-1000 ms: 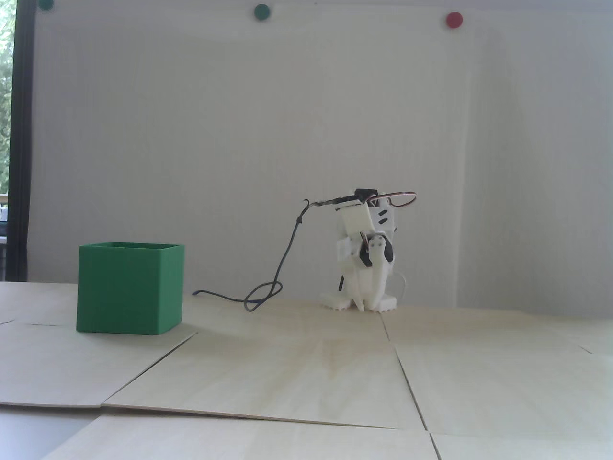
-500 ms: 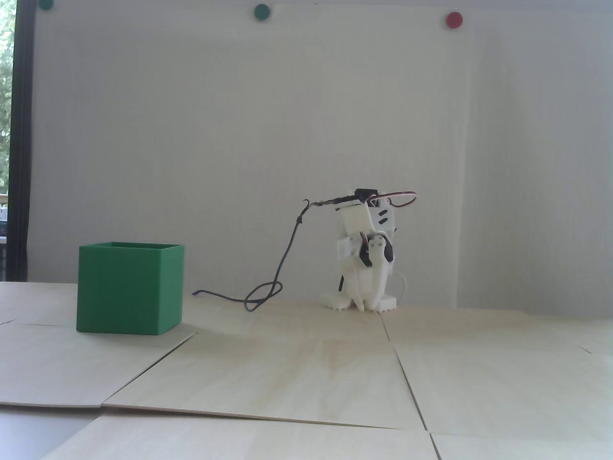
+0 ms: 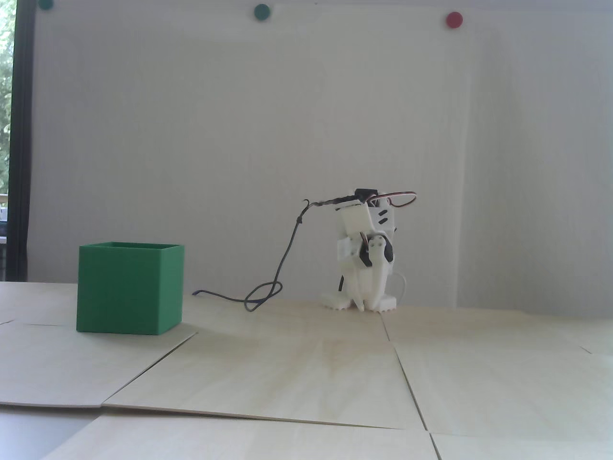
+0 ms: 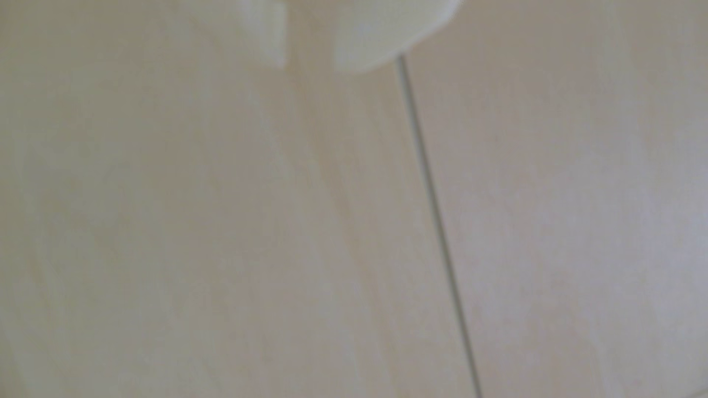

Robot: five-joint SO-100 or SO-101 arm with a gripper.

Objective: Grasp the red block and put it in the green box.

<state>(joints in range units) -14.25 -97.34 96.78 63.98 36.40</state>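
Observation:
The green box [image 3: 130,288] stands on the wooden table at the left of the fixed view; its inside is hidden from this low angle. The red block shows in neither view. The white arm is folded at the back of the table, and my gripper [image 3: 363,305] points down at a slant with its tips just above the table in front of the base. The blurred wrist view shows the gripper [image 4: 311,67] at the top edge, a narrow gap of bare wood between the two white fingers [image 4: 375,42] and nothing held.
A dark cable [image 3: 268,292] loops on the table between the box and the arm's base [image 3: 359,301]. The table is made of light wooden panels with seams [image 4: 433,199]. Green dots [image 3: 261,11] and a red dot [image 3: 453,19] sit high on the white wall.

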